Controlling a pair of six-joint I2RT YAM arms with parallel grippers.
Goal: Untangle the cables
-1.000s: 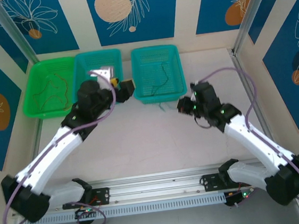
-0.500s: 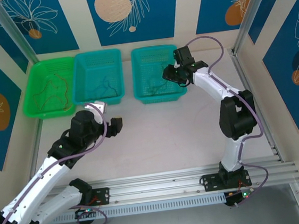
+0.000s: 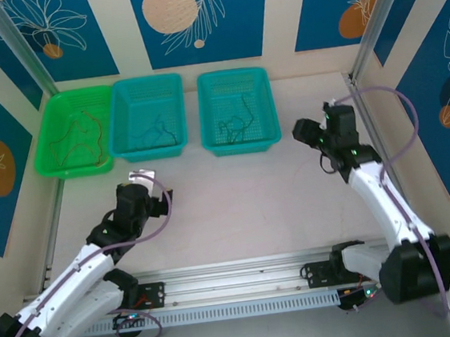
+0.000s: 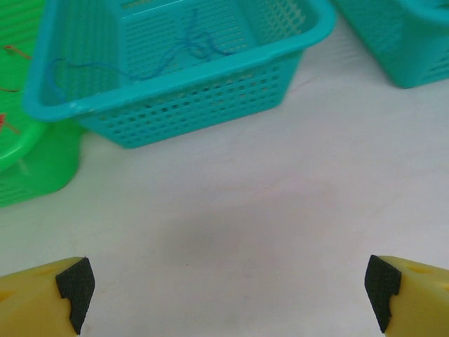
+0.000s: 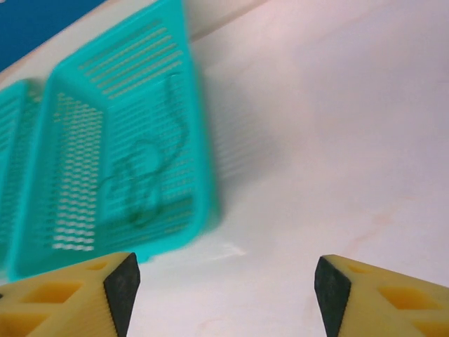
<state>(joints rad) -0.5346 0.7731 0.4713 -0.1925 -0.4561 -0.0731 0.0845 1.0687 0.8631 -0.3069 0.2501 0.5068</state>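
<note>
Three plastic mesh baskets line the far edge of the white tabletop (image 3: 237,203): the green basket (image 3: 76,93) at the left holds a thin curly red-brown cable (image 3: 85,127), the middle teal basket (image 3: 146,80) a blue cable (image 4: 189,49), and the right teal basket (image 3: 233,73) a dark cable (image 5: 147,175). The left gripper (image 4: 228,295) hangs over bare table near the middle basket, jaws spread wide and empty. The right gripper (image 5: 226,288), beside the right basket, is likewise parted with nothing between its fingers.

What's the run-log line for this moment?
left tool open, empty; right tool open, empty; red-brown cable in green basket; blue cable in middle basket; dark cable in right basket
</note>
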